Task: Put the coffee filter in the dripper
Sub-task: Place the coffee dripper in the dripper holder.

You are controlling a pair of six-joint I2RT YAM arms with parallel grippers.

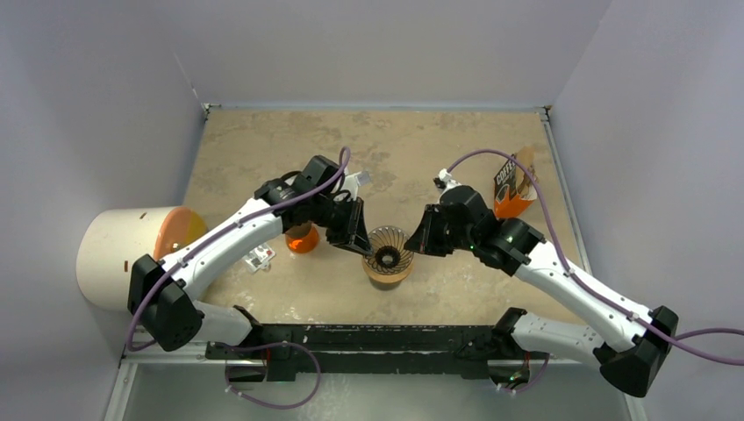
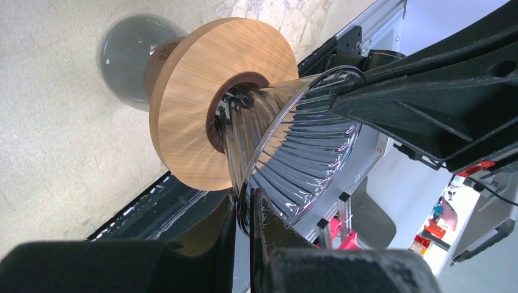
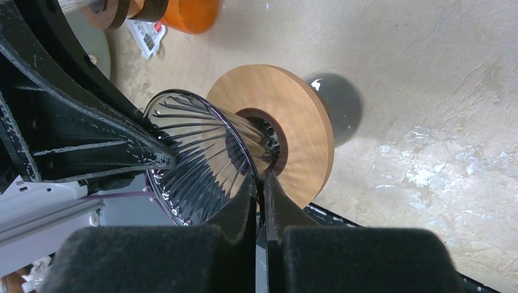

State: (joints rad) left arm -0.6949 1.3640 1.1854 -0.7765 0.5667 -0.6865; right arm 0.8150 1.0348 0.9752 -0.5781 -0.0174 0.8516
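Contents, tabletop: coffee filter, a clear ribbed glass cone, set in the dripper, which has a brown wood-like collar, upright midway between the left and right edges, toward the near edge; long axis vertical, mouth up, ribs and dark throat bare, no paper inside. Held on two sides: left tool, fingers pressed nearly together, pinches the glass rim on the side facing the left edge, one finger inside the cone and one outside; right tool is likewise clamped on the opposite rim, only the thin glass wall between its fingers. Entry for coffee filter: the clear ribbed cone, in view in the wood-like collar; held by both tools. Also present: orange glass vessel, just beyond the left tool toward the left edge, with a small white card beside it; black-and-orange packet, upright near the right edge, toward the far right corner; pale cylinder, lying outside the left edge; smoky-grey round patch under the collar, cup or shadow, cannot tell. Assessment: task not yet done. Both tools are taken up by the coffee filter, already in the dripper, so both must let go next.
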